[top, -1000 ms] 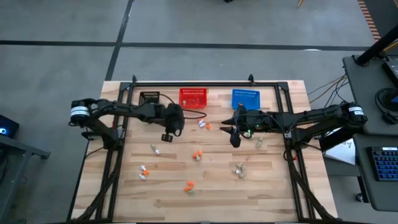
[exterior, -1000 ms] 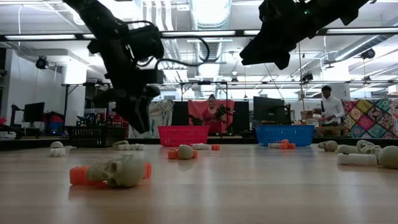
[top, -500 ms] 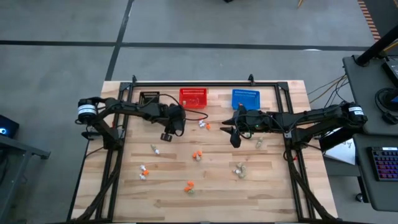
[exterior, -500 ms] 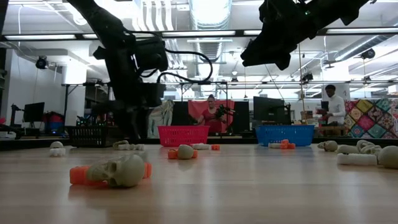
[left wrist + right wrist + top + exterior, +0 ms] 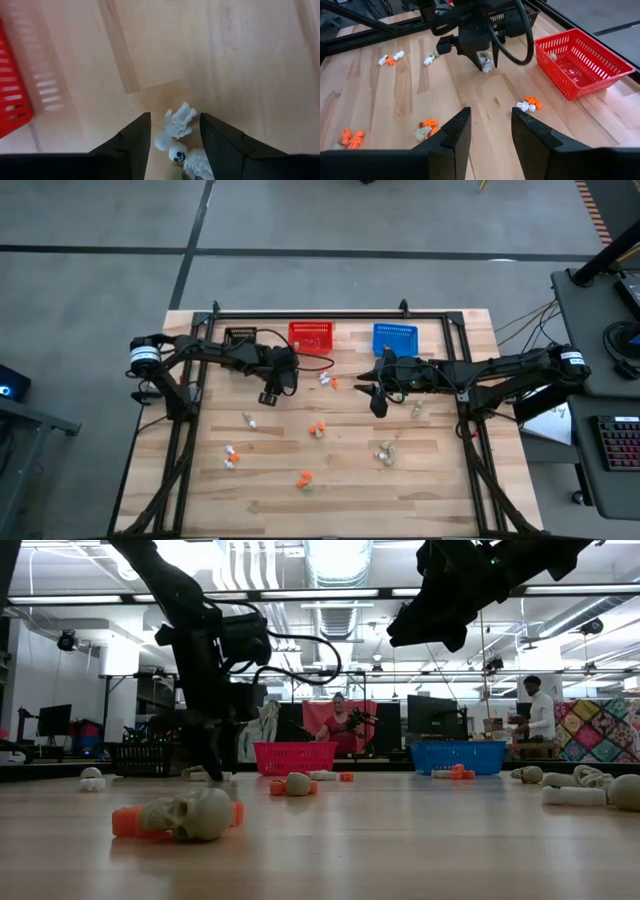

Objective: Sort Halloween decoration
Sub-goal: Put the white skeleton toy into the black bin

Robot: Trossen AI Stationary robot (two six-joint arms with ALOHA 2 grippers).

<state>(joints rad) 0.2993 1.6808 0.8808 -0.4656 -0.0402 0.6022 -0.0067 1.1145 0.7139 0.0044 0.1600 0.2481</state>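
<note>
white skeleton (image 5: pixel 179 125), red basket (image 5: pixel 14 85), no legible writing

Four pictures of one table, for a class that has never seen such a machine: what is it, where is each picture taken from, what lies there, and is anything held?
It is a robot with two dark arms, each ending in a two-finger gripper. One picture looks straight down, one looks level across the table, and two come from cameras on the wrists. Tiny orange, white and beige trinkets lie scattered, with black, red and blue baskets at the far edge. The left gripper stands open around a white skeleton lying on the wood. The right gripper hangs open and empty. Nothing is held.
</note>
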